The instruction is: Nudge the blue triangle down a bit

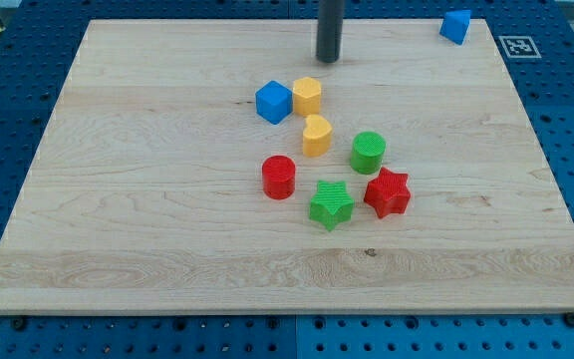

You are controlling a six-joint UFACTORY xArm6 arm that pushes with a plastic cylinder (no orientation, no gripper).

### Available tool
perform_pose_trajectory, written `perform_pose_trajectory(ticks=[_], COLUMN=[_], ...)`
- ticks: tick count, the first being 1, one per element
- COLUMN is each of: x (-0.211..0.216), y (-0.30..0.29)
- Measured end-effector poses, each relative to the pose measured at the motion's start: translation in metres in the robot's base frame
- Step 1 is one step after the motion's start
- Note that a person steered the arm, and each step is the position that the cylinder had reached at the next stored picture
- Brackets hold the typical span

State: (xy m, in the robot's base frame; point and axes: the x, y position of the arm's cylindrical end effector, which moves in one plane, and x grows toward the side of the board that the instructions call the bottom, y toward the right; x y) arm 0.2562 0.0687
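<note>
The blue triangle (455, 25) sits at the board's top right corner. My tip (328, 59) is at the top middle of the board, well to the left of the blue triangle and a little above the yellow block (307, 95). It touches no block. A blue cube (274, 102) lies just left of that yellow block.
A yellow heart (315, 135), a green cylinder (368, 152), a red cylinder (279, 177), a green star (331, 204) and a red star (387, 192) cluster in the board's middle. A marker tag (518, 46) sits off the board's top right edge.
</note>
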Motion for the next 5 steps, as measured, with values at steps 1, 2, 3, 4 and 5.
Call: perform_pose_trajectory(ticks=[1, 2, 3, 4, 5], x=[-0.048, -0.065, -0.064, -0.064, -0.064], y=[0.044, 0.072, 0.11, 0.132, 0.134])
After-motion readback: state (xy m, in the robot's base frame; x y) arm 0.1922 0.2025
